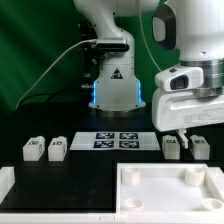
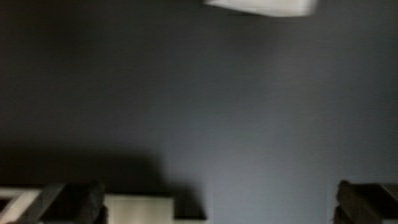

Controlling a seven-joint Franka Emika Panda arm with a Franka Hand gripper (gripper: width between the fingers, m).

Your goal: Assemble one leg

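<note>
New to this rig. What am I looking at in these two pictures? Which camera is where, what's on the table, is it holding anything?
It is one robot arm, white, with a two-finger pincer at its end. The sharp picture comes from a camera off the arm, looking across the black table at the arm's base. The blurry one comes from a camera on the wrist, looking past the dark fingers at the table.

On the table: four small white legs with square tags, two at the exterior view's left and two at its right. Between them lies the marker board, which is rig equipment. In front sits a large white tray-like piece, and a white part at the left edge.

The pincer hangs above the right-hand legs. Nothing appears to be held; whether it is open is unclear.
</note>
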